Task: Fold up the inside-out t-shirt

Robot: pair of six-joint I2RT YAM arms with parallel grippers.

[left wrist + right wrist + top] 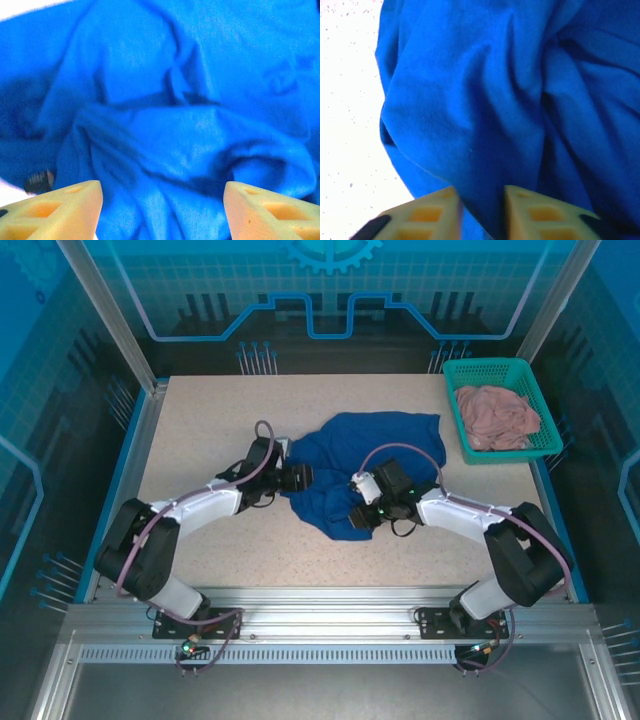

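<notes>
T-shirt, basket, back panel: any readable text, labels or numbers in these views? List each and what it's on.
No text can be read.
t-shirt: faint darker marks like lettering, in the upper right of the left wrist view, too blurred to read.
teal basket: no label seen.
back panel: a gear outline and line graphics, no words or numbers.

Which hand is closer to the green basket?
Right. The right hand is on the blue shirt, left of the basket; the left hand is farther left.
</notes>
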